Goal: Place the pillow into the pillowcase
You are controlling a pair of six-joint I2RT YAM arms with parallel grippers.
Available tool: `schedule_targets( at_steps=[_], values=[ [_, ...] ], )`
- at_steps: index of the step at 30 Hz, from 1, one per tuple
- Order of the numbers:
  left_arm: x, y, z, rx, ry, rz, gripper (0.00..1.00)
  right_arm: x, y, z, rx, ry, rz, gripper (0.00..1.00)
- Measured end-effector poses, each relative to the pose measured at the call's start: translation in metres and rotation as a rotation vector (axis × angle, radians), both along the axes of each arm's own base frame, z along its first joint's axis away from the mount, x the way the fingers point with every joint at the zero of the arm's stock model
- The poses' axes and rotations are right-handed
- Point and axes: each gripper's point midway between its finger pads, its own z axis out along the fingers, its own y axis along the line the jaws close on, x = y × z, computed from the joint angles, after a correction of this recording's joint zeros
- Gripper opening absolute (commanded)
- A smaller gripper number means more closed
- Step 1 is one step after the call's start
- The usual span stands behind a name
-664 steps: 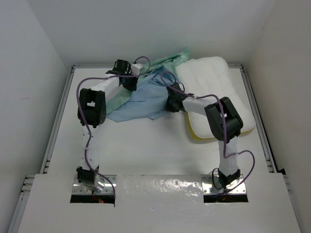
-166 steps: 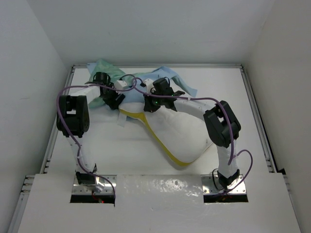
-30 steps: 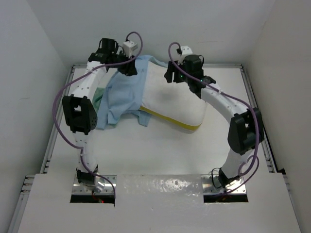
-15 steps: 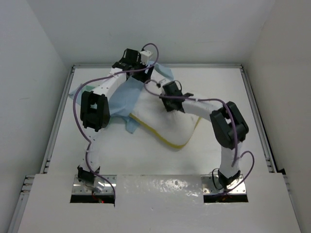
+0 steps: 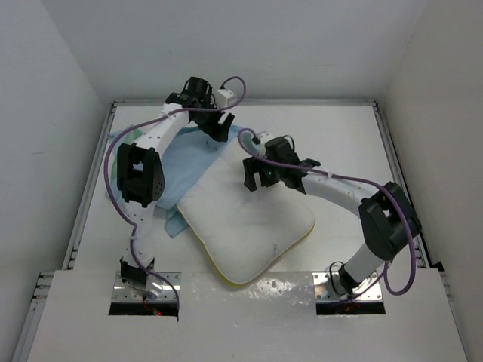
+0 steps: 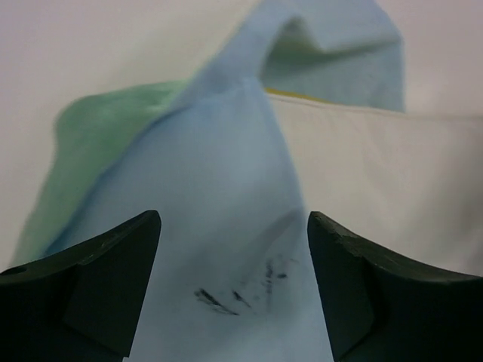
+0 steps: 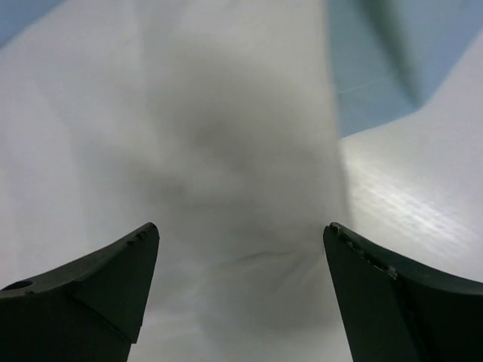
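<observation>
White quilted pillow (image 5: 253, 226) lies flat at the centre of the bench (image 5: 355, 136), its yellow edge showing at 6 o'clock. Light blue pillowcase (image 5: 189, 162) lies crumpled against the pillow's 10 o'clock side, touching it. Left claw (image 5: 220, 127) has its jaws apart over the blue fabric, gripping nothing. Right claw (image 5: 255, 179) has its jaws apart above the pillow's 12 o'clock end, empty.

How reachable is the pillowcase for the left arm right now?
Probably yes. The left fingers stand open directly over the pillowcase, with bare blue fabric between them; the pillow lies to one side, and nothing seems to block the drop.
</observation>
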Motion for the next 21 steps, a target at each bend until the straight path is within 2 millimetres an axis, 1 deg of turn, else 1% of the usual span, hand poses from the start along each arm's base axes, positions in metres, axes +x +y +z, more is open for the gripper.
schedule_targets(
  at_steps=[2,3,4,5,6,8,10,11,13,14,15,17,18,19,20,21],
  values=[
    [-0.019,-0.008,-0.002,-0.047,0.065,-0.075,0.77,0.022,-0.013,0.011,0.032,-0.021,-0.063,0.91],
    [-0.026,-0.010,-0.002,-0.066,0.086,-0.100,0.77,0.031,-0.019,0.015,0.043,-0.036,-0.089,0.91],
    [-0.034,-0.013,-0.002,-0.083,0.102,-0.123,0.77,0.039,-0.024,0.019,0.052,-0.050,-0.108,0.88],
    [-0.038,-0.014,-0.001,-0.092,0.112,-0.131,0.75,0.046,-0.027,0.022,0.065,-0.058,-0.121,0.81],
    [-0.043,-0.014,-0.001,-0.096,0.119,-0.135,0.75,0.048,-0.026,0.022,0.073,-0.059,-0.124,0.80],
    [-0.044,-0.013,-0.001,-0.092,0.127,-0.121,0.74,0.058,-0.026,0.020,0.099,-0.055,-0.134,0.79],
    [-0.043,-0.012,-0.004,-0.083,0.135,-0.099,0.73,0.067,-0.022,0.009,0.109,-0.034,-0.133,0.82],
    [-0.040,-0.011,-0.007,-0.079,0.136,-0.092,0.73,0.070,-0.020,0.000,0.109,-0.016,-0.132,0.83],
    [-0.035,-0.013,-0.014,-0.074,0.138,-0.073,0.69,0.074,-0.018,-0.023,0.098,0.031,-0.136,0.85],
    [-0.033,-0.012,-0.018,-0.067,0.142,-0.062,0.63,0.075,-0.017,-0.034,0.093,0.055,-0.137,0.85],
    [-0.031,-0.012,-0.023,-0.063,0.149,-0.049,0.59,0.075,-0.015,-0.044,0.090,0.076,-0.135,0.85],
    [-0.026,-0.011,-0.032,-0.055,0.158,-0.030,0.52,0.076,-0.009,-0.056,0.101,0.112,-0.124,0.67],
    [-0.025,-0.011,-0.036,-0.052,0.160,-0.022,0.47,0.077,-0.004,-0.059,0.116,0.131,-0.114,0.54],
    [-0.024,-0.011,-0.038,-0.052,0.164,-0.013,0.42,0.078,0.002,-0.061,0.135,0.149,-0.102,0.19],
    [-0.023,-0.010,-0.038,-0.052,0.163,-0.006,0.27,0.078,0.007,-0.062,0.151,0.161,-0.090,0.04],
    [-0.022,-0.010,-0.036,-0.055,0.162,-0.002,0.21,0.077,0.011,-0.061,0.168,0.173,-0.082,0.00]
  ],
)
